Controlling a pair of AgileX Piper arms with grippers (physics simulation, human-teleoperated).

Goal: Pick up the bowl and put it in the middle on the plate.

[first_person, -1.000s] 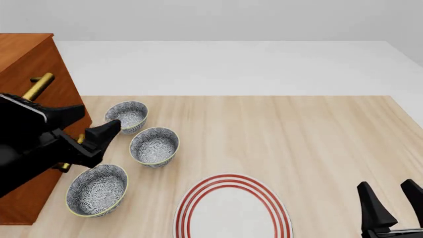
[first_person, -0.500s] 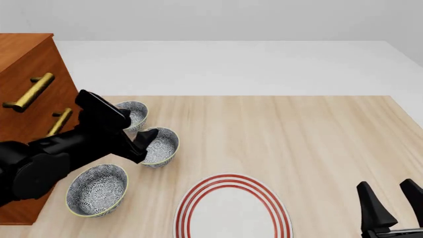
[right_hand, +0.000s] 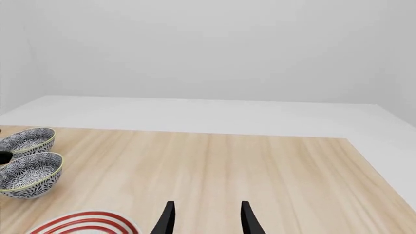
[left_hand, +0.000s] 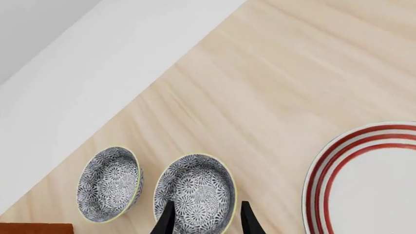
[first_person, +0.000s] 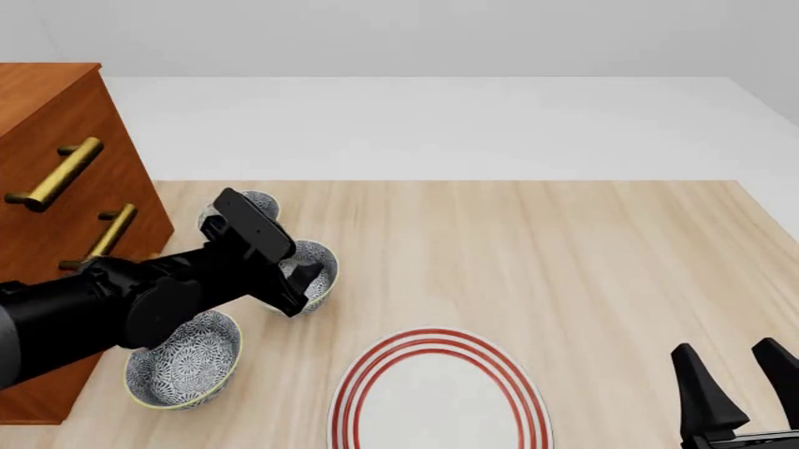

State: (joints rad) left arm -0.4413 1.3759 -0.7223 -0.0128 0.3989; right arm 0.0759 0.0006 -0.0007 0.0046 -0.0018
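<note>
Three look-alike grey-and-white floral bowls stand in a row by the cabinet. My left gripper [first_person: 297,281] hovers open over the middle bowl [first_person: 322,269], and its arm covers most of the far bowl [first_person: 256,200]. In the left wrist view the open left gripper [left_hand: 205,220] straddles the rim of that middle bowl [left_hand: 195,187], with the far bowl [left_hand: 108,184] beside it. The red-ringed white plate [first_person: 437,398] lies at the table's near edge, to the right of the bowls. My right gripper [first_person: 739,388] rests open at the near right, holding nothing.
A wooden cabinet [first_person: 50,112] with brass handles stands at the table's left edge, close to the bowls. The nearest bowl [first_person: 181,360] sits under my left arm. The right wrist view shows two bowls [right_hand: 29,173] and the plate's rim [right_hand: 85,222].
My left arm has swung right from in front of the cabinet and come over the middle bowl. The right gripper has stayed put.
</note>
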